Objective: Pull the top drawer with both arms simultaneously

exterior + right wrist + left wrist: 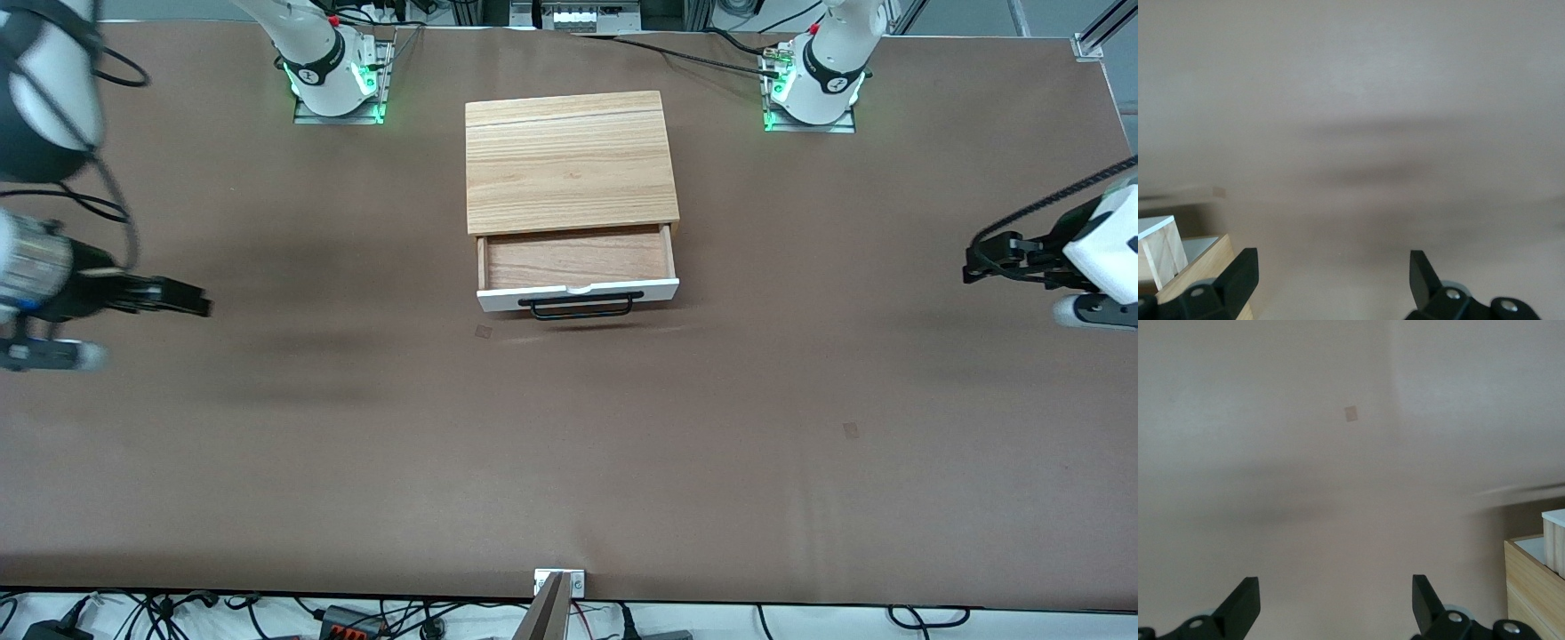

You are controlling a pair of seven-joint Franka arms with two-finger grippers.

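The top drawer (578,292) stands pulled out of the wood-topped cabinet (569,160), showing its light wood inside. Its white front panel carries a black bar handle (582,307). My right gripper (197,302) hangs open over the table toward the right arm's end, well apart from the drawer. My left gripper (973,267) hangs open over the left arm's end, also apart from it. In the left wrist view the open left gripper (1333,600) has bare table between its fingers (1245,603). The right gripper (1331,273) likewise holds nothing.
A corner of the cabinet shows at the edge of each wrist view (1528,587) (1201,270). Two small square marks (483,332) (851,430) lie on the brown table. A metal bracket (558,582) sits at the table edge nearest the front camera.
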